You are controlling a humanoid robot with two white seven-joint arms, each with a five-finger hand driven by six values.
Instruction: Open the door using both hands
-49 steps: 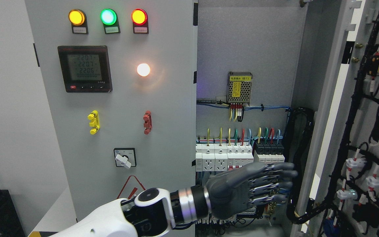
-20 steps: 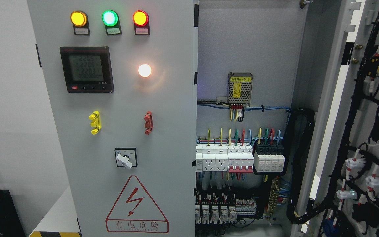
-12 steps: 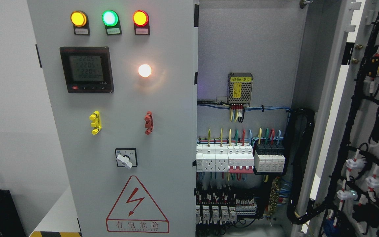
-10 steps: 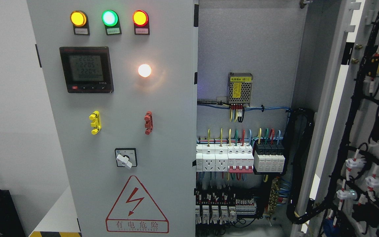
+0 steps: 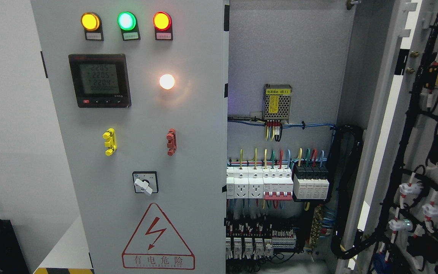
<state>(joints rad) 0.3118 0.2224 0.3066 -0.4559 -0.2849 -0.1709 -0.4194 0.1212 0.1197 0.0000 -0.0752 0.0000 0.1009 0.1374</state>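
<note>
Neither robot hand shows in the head view, so whether the fingers are spread or curled cannot be told.

The right door (image 5: 424,125) of the electrical cabinet stands swung wide open at the right side of the picture, its inner face turned toward the camera and covered with black cable bundles (image 5: 401,152) and white connectors (image 5: 407,188). The left door (image 5: 188,125) stays shut and fills the left half. On it sit three lit lamps in a row, yellow (image 5: 89,21), green (image 5: 126,20) and red (image 5: 161,21), with a dark meter (image 5: 100,80) below, a glowing white lamp (image 5: 166,81), a yellow handle (image 5: 108,141), a red handle (image 5: 171,141), a rotary switch (image 5: 145,182) and a red warning triangle (image 5: 158,238).

Between the two doors the cabinet interior lies open. A small metal power supply (image 5: 277,101) hangs on the back wall, coloured wires run below it, and a row of white breakers (image 5: 259,184) stands just beside a black and white block (image 5: 310,182). More terminals (image 5: 257,238) fill the bottom.
</note>
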